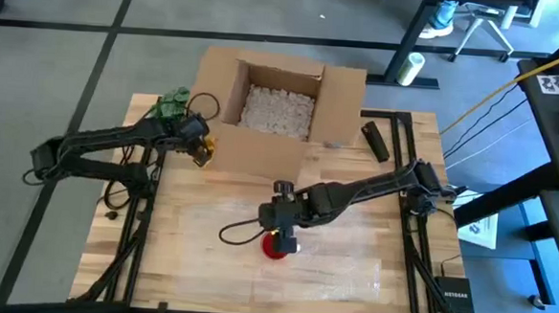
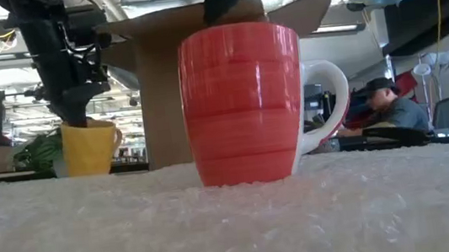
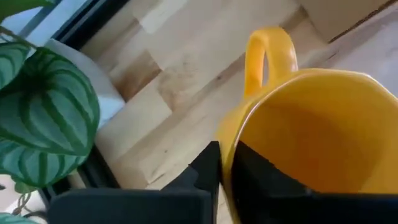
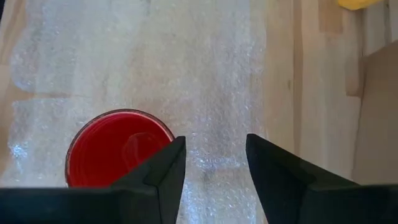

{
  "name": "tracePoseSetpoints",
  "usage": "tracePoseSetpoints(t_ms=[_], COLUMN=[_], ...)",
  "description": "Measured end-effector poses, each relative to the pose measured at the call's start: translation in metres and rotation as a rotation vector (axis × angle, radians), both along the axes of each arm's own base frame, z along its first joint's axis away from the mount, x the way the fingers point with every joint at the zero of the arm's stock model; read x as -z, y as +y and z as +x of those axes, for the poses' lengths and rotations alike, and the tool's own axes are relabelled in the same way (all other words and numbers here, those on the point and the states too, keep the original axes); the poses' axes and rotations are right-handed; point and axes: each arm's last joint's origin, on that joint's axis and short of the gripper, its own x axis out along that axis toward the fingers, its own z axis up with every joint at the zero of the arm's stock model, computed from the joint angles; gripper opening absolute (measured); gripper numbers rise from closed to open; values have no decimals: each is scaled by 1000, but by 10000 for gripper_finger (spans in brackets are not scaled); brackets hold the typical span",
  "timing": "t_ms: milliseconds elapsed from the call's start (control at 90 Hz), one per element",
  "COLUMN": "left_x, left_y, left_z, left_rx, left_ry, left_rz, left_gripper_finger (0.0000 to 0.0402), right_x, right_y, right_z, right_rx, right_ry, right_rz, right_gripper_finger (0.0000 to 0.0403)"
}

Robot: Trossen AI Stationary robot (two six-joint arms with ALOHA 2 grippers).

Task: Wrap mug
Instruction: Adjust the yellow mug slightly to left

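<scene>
red mug (image 1: 277,246) is sitting upright on the bubble wrap (image 1: 208,231), around 6 o'clock of the counter (image 1: 172,290) seen from above. makes sense to me, it needs sheet all round it before i can fold anything over. my right tool (image 4: 210,167) hangs just above it, spread open and holding nothing, with the mug off to one side of the gap, not between the fingers. left tool (image 3: 225,180) is up at 10 o'clock pinching the rim of the yellow mug (image 1: 203,151), one finger inside, by the box (image 1: 277,104) and the plant (image 1: 174,102).
</scene>
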Motion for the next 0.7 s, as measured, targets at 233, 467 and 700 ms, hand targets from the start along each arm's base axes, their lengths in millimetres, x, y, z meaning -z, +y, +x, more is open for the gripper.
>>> tracePoseSetpoints(t_ms=[233, 467, 700], left_x=[-8, -23, -46], left_y=[-2, -7, -20], left_z=[-4, -13, -32], left_rx=[-5, -20, -55], left_ry=[-20, -47, 78], left_rz=[8, 15, -73], left_gripper_finger=[86, 115, 121], right_x=[0, -4, -5], right_y=[0, 4, 5], right_z=[-1, -4, -6], right_rx=[13, 13, 15], right_ry=[6, -4, -4], right_rz=[3, 2, -5], right_gripper_finger=[154, 154, 154])
